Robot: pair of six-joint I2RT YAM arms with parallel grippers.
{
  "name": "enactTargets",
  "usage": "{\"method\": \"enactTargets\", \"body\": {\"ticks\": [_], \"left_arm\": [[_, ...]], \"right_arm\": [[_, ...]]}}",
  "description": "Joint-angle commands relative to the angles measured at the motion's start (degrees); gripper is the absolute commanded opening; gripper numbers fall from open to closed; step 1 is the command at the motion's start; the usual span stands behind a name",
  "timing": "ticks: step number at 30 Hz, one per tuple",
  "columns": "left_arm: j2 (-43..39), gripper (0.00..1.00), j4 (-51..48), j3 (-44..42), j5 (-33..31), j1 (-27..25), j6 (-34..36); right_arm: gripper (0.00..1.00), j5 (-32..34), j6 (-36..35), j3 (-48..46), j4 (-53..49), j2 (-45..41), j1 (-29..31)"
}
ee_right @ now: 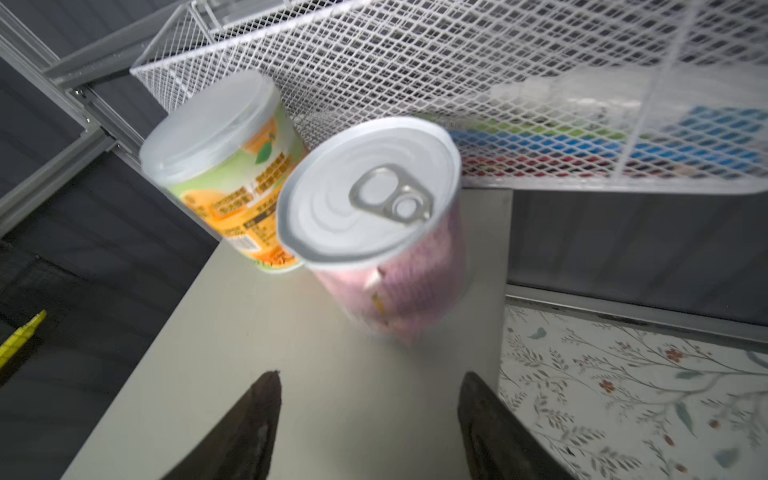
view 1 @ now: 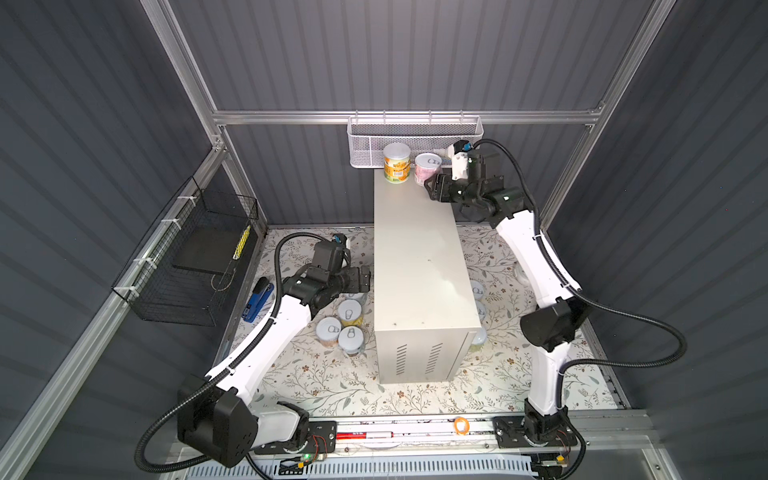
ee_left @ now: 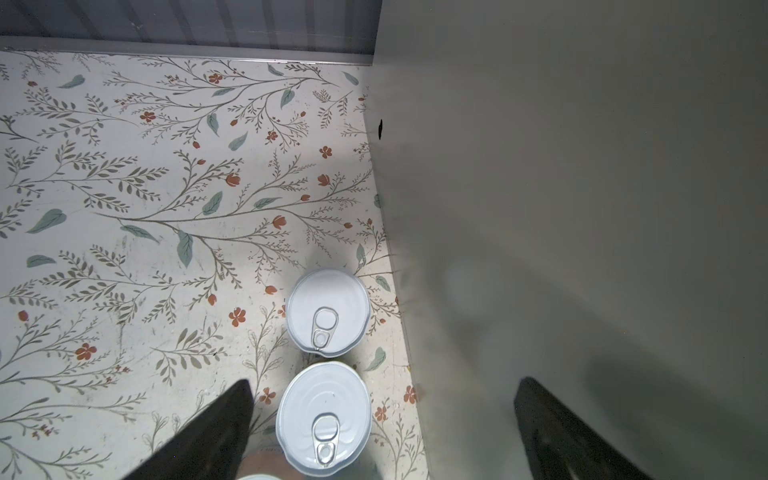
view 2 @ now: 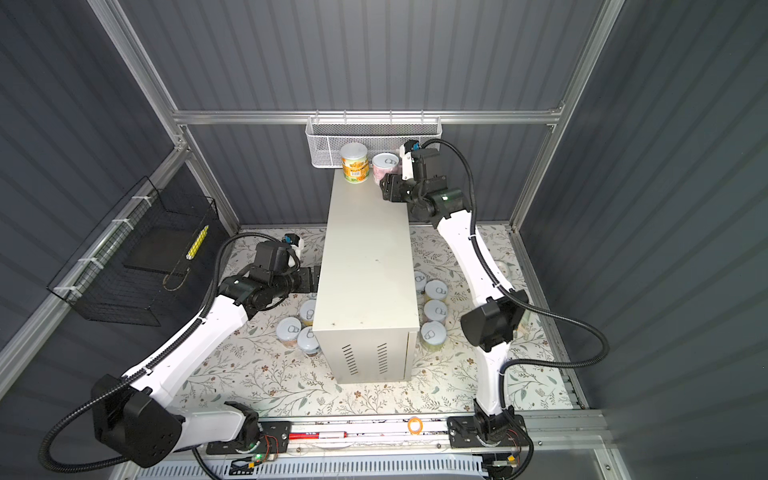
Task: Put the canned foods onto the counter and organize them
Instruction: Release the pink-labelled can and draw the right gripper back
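At the counter's [view 1: 415, 257] far end stand an orange can [view 1: 397, 163] and pink can [view 1: 427, 168].

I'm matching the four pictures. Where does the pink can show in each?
Top view: pink can on far end of the counter.
Top view: pink can, same place.
Left wrist: not in it.
Right wrist: centre, close up.
Shared landmark: orange can beside it.

Both top views are looking steeply down from high at 6 o'clock, whole scene in frame, counter [view 1: 419, 266] dead centre. Left wrist cam's hovering close over two cans [ee_left: 328, 311] by its 9 o'clock wall. Right wrist cam's peering close-up at pink can [ee_right: 374, 216] + orange can [ee_right: 224, 166] at the counter's 12 o'clock end, shared w/ top views.
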Motion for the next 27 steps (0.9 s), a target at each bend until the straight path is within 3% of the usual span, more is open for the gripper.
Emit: {"method": "enactTargets", "body": {"ticks": [1,7,16,23,27], "left_arm": [[-4.01,0.99,-2.45,-2.82,0.07,0.39,-2.27],[-12.43,0.99,-5.96,-9.45,-1.05,0.19,-5.49],[-24.73,0.99,-13.71,-16.14,-6.61,-1.50,-11.17],[-27.99,0.98,-14.47,-18.58,-7.12,-3.99,-14.89],[-27.75,0.97,-14.08,-19.15,-9.87,-8.13,-16.79]], "right_arm": [[0.74,2.97,-0.63,-7.61,2.90,-11.54,0.83],[0.76,8.67,-0.22,-27.92,0.94,-31.21,2.24],[0.92,14.75,6.86,-54.53,-6.84,-56.36,7.04],[0.93,18.80,13.88,-69.07,-14.75,-68.45,8.33],[0.94,19.42,17.09,-77.39,-16.33,-73.22,8.33]]}}
